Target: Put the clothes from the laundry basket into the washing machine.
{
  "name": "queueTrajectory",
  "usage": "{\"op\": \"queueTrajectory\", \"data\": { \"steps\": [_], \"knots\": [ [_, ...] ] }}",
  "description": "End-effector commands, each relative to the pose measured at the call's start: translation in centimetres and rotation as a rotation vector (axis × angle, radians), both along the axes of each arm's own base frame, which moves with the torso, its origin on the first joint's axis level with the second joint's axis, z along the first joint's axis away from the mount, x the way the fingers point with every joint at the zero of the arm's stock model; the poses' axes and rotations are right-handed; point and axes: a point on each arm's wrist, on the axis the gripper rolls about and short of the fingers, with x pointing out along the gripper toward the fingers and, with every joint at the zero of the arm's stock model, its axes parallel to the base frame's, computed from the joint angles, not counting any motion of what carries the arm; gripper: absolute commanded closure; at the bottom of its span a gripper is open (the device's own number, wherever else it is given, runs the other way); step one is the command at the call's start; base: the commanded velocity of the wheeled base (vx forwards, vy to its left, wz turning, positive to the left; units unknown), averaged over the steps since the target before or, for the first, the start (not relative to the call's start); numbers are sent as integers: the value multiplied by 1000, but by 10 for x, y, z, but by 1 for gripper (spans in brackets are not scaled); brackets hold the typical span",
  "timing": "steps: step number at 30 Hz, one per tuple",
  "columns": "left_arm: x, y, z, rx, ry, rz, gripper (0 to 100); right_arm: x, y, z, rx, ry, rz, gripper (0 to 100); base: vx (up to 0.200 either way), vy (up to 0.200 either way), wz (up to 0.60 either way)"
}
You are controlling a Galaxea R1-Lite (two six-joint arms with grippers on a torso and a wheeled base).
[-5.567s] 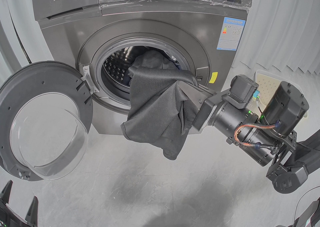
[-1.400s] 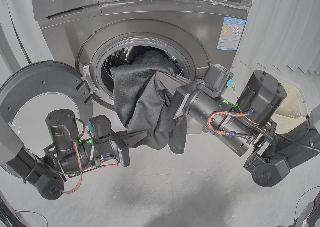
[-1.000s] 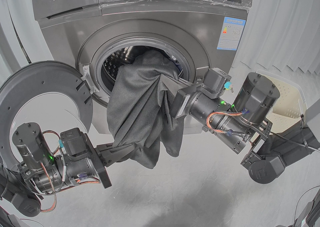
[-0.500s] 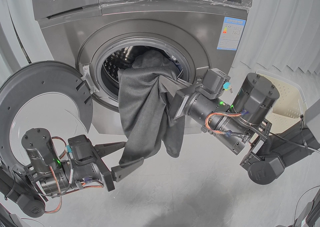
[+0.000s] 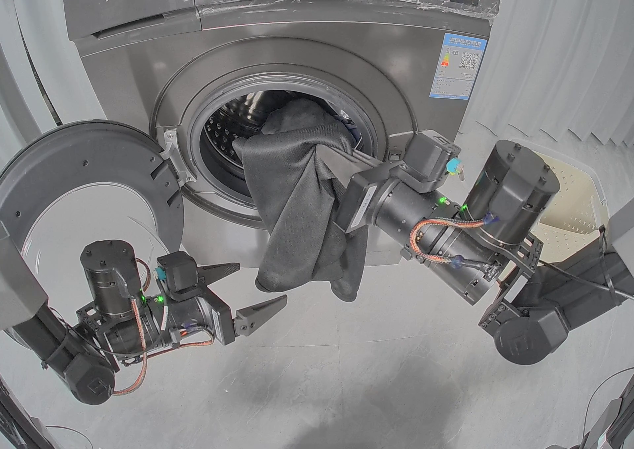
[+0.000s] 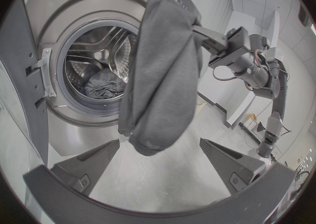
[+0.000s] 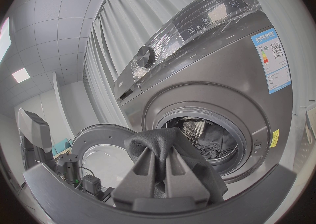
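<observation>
Left gripper (image 5: pixel 261 282) has drawn back from the cloth since half a second ago; the hem it had between its fingers now hangs free. The dark grey garment (image 5: pixel 297 206) has swung back to the right and bunched into a narrower drape, with its lower edge higher off the floor.

Left gripper: jaws spread wide, holding nothing, low and near, just left of and below the garment's hem, apart from it.

Right gripper (image 7: pixel 160 160): fingers pinched narrow on a fold of the garment, at the right side of the drum opening (image 5: pixel 228 133).

Garment: upper part is held up in front of the opening by the right gripper, the rest hangs down the front of the washing machine (image 5: pixel 284 54), clear of the floor. More dark clothes (image 6: pixel 102 86) lie inside the drum.

Door (image 5: pixel 79 166) stands swung open at left. The pale, perforated laundry basket (image 5: pixel 574 206) sits at right, partly hidden behind the right arm.
</observation>
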Motion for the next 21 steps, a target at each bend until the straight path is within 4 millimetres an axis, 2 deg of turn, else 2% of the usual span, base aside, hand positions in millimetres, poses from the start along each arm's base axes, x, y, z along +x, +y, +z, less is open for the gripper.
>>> {"op": "queueTrajectory", "data": {
  "steps": [1, 9, 17, 21],
  "knots": [
    [22, 3, -12, 3, 2, 41, 0, -1, 0, 1, 1, -2, 1, 100, 0, 0, 0],
    [38, -8, -17, -22, -45, 20, 0, -1, 1, 1, 1, -4, 4, 100, 0, 0, 0],
    [44, -22, -13, -41, -76, -28, 0, -1, 2, 0, -3, -1, 4, 100, 0, 0, 0],
    [40, -28, -14, -47, -78, -67, 0, 0, 1, -1, -4, 0, 2, 100, 0, 0, 0]
  ]
}}
